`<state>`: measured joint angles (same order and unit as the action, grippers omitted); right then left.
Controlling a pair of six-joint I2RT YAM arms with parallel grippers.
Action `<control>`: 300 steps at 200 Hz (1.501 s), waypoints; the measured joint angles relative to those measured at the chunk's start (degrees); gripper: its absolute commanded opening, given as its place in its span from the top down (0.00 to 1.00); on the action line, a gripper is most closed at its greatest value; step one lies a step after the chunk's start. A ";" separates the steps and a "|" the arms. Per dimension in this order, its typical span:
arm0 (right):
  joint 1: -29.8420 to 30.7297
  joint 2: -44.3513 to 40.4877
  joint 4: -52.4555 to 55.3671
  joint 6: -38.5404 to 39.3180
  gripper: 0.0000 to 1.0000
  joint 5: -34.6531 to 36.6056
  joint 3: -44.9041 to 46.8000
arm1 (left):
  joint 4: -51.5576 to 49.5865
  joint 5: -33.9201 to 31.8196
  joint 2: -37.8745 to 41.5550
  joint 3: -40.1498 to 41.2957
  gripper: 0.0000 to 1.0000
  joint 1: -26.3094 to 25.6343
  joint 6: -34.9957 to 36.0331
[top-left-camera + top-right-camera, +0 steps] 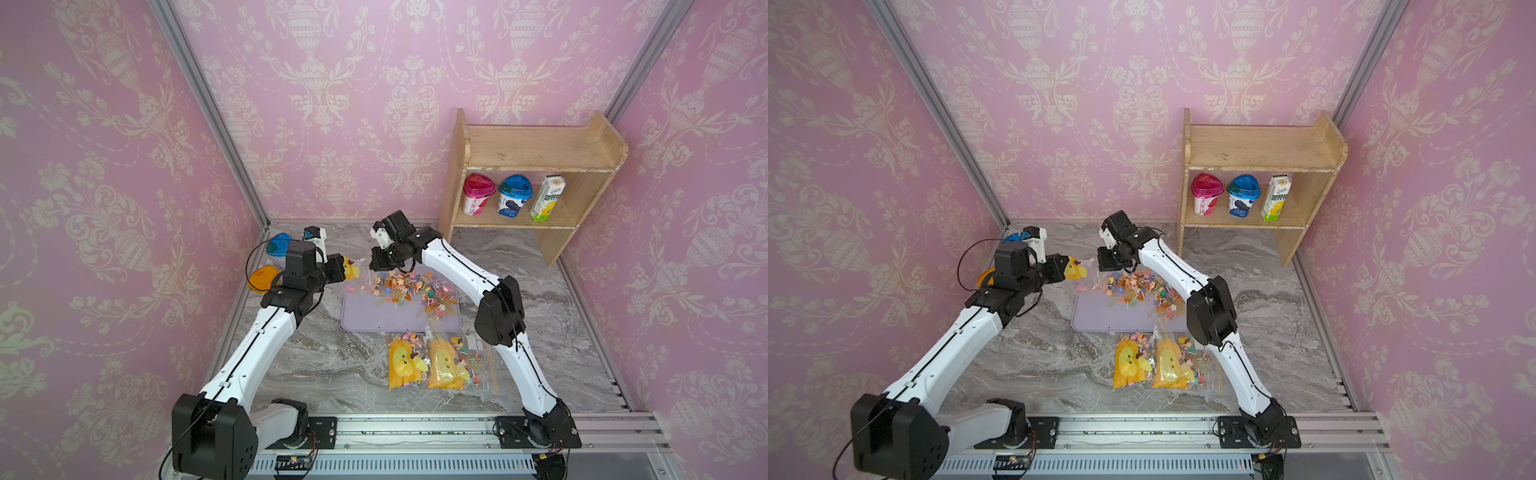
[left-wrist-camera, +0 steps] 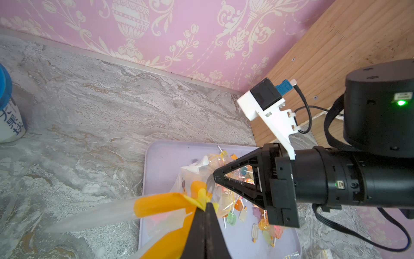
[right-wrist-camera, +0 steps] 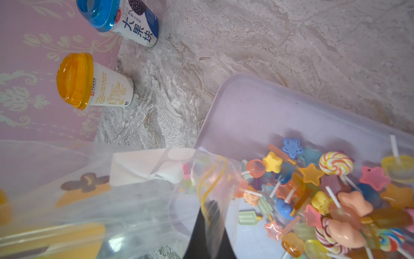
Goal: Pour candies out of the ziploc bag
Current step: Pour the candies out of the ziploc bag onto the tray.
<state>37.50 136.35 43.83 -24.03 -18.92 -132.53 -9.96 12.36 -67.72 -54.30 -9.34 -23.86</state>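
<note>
At the bottom centre of the left wrist view, the left gripper (image 2: 205,205) is pinched tight on the bunched orange corner of a clear plastic ziploc bag (image 2: 161,204) printed with a yellow-and-orange duck. In a top view that corner shows as a yellow wad at the gripper's tip, left of centre. The right gripper (image 2: 215,177), also clamped narrow, holds the bag's zip edge, seen at the lower middle of the right wrist view with the yellow seal line curling over its black finger (image 3: 210,209). The film sags between the two tools, its mouth facing a pale lilac rectangular plastic tray (image 1: 374,320).

The candies (image 3: 324,197), small pink, orange, blue and yellow stars, lollies on white sticks and swirled lollipops, lie heaped on the tray at the lower right of that view and across the tray's upper half in both top views. The held bag looks nearly empty. A few coloured shapes show through the film near its mouth, but whether they are inside it or lying on the tray behind I cannot tell.

So the pour from this bag seems mostly done, with perhaps a last shake and a set-down left. Below the tray in a top view, a second duck-printed bag (image 1: 404,362) and a third bag (image 1: 446,363) lie flat on the grey marble tabletop (image 1: 311,365), both with sweets inside.
</note>
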 measured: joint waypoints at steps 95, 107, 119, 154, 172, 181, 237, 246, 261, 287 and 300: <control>1.20 0.22 -0.96 -0.04 1.00 -1.27 0.52 | -2.99 -1.01 2.84 0.59 1.00 0.24 0.00; 1.55 0.22 -1.07 -0.04 1.00 -1.22 1.25 | -3.61 -1.01 2.95 0.59 1.00 0.24 0.00; 1.92 -0.17 -1.81 -0.02 1.00 -1.22 2.49 | -4.42 -0.96 3.54 0.63 1.00 0.24 -0.02; 2.99 -3.26 -4.28 -0.02 1.00 -1.20 7.67 | -6.10 -0.92 5.70 1.09 1.00 0.24 -0.22; 2.99 -4.94 -5.70 -0.04 1.00 -1.03 10.64 | -6.45 -0.63 6.32 1.66 1.00 0.24 -0.92; 3.04 -6.43 -6.67 -0.04 1.00 -0.81 13.33 | -6.51 -0.48 6.93 2.49 1.00 0.24 -1.18; 3.17 -14.49 -11.08 -0.07 1.00 0.55 25.42 | -8.20 1.99 9.20 3.91 1.00 0.22 -2.73; 3.21 -16.11 -11.93 -0.11 1.00 0.90 27.47 | -8.37 2.60 9.53 3.91 1.00 0.22 -2.84; 3.19 -18.53 -13.00 -0.15 1.00 1.88 30.12 | -8.24 3.72 9.68 3.96 1.00 0.22 -3.30; 3.15 -20.90 -14.49 -0.17 1.00 3.85 33.83 | -6.80 5.42 9.75 5.86 1.00 0.20 -4.85; 3.15 -21.57 -15.32 -0.24 1.00 4.37 36.00 | -6.62 5.97 9.86 7.08 1.00 -0.04 -5.64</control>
<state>40.64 114.78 28.51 -24.27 -14.55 -96.53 -16.58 18.33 -57.87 -47.22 -9.39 -29.50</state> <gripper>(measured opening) 0.051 0.039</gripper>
